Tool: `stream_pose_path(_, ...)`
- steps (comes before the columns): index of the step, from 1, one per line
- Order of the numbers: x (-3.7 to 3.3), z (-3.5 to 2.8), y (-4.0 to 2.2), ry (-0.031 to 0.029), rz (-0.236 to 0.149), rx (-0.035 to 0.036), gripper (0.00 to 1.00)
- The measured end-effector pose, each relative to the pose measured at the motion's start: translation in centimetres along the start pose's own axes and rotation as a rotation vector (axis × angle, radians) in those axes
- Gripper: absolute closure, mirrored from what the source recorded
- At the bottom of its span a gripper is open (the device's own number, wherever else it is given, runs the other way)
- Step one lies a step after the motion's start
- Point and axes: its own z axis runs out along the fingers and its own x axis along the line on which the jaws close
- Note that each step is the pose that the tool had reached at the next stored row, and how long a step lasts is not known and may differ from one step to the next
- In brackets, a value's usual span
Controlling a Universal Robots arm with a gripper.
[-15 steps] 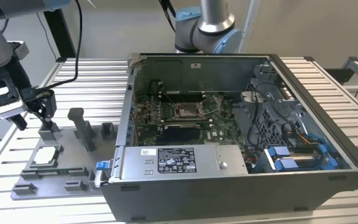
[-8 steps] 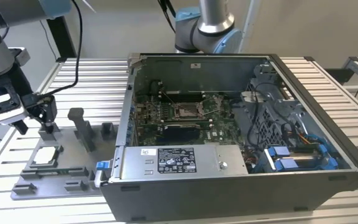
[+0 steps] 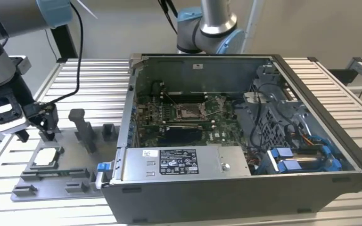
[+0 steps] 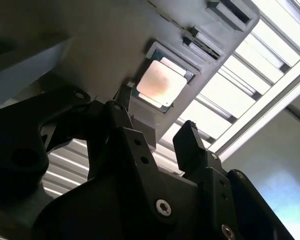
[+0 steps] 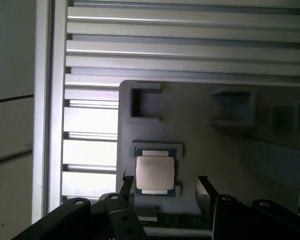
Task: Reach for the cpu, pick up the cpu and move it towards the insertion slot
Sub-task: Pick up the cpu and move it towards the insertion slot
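My pincer (image 3: 36, 135) hangs spread wide and empty just over the cpu (image 3: 45, 157), which lies in its grey fixture (image 3: 74, 170) on the tabletop (image 3: 96, 75), well apart from the insertion slot (image 3: 187, 111).

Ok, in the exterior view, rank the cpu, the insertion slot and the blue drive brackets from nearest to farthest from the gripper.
1. cpu: on the grey fixture tray, right by the gripper, at the exterior view's left.
2. insertion slot: inside the computer case, mid-view.
3. blue drive brackets: in the case's corner at the exterior view's right.
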Motion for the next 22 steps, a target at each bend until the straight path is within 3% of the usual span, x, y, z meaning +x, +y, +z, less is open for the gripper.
stream_pose_path(6, 0.42, 1.09, -0.04, -0.0006, -0.008, -0.0001, 0.0)
stream_pose_path(22, 0.69, 3.94, -0.2, 0.0006, -0.034, 0.0, 0.0)
